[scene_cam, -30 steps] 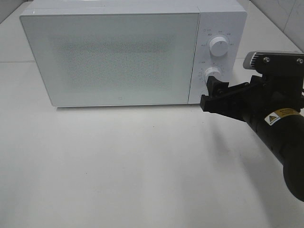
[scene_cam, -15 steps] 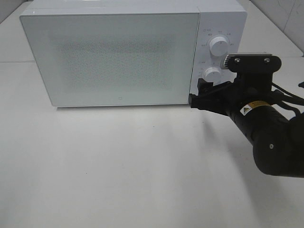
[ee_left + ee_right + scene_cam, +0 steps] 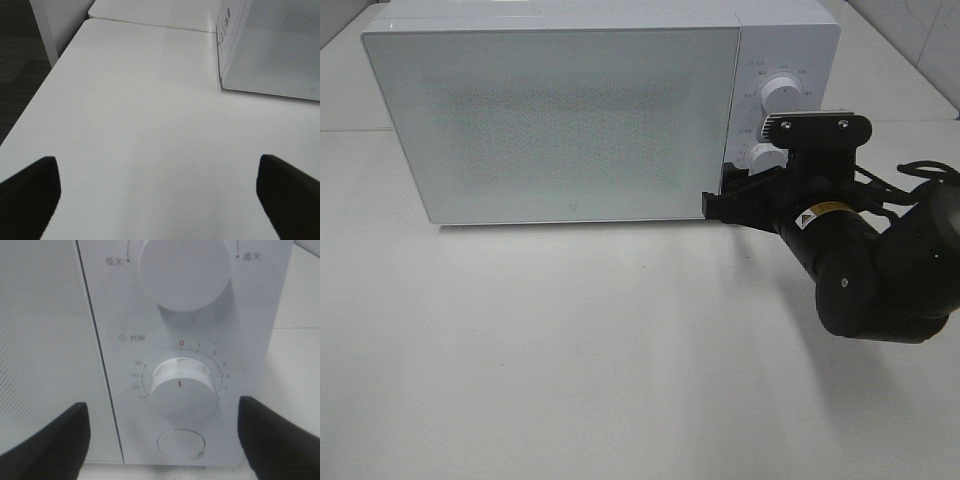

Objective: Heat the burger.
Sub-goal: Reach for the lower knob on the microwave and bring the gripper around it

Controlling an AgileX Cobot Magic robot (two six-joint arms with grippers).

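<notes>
The burger shows in no view. The white microwave point(image 3: 560, 120) stands at the back of the table with its frosted door shut, and nothing inside can be made out. My right gripper point(image 3: 725, 197) is open at the lower front of the control panel, near the door's edge. In the right wrist view its fingers point(image 3: 45, 445) flank the timer knob point(image 3: 182, 385) without touching it; the knob's red mark points straight up. My left gripper point(image 3: 156, 161) is open over bare table, left of the microwave point(image 3: 270, 50).
An upper power knob point(image 3: 780, 90) sits above the timer knob point(image 3: 767, 157), and a round button point(image 3: 181, 443) lies below it. The white table point(image 3: 570, 350) stretches in front of the microwave. Its left edge point(image 3: 45, 85) drops to dark floor.
My right arm has swung left and in toward the microwave, its fingertips sliding from the timer knob toward the door's lower right corner. The left gripper holds still.
</notes>
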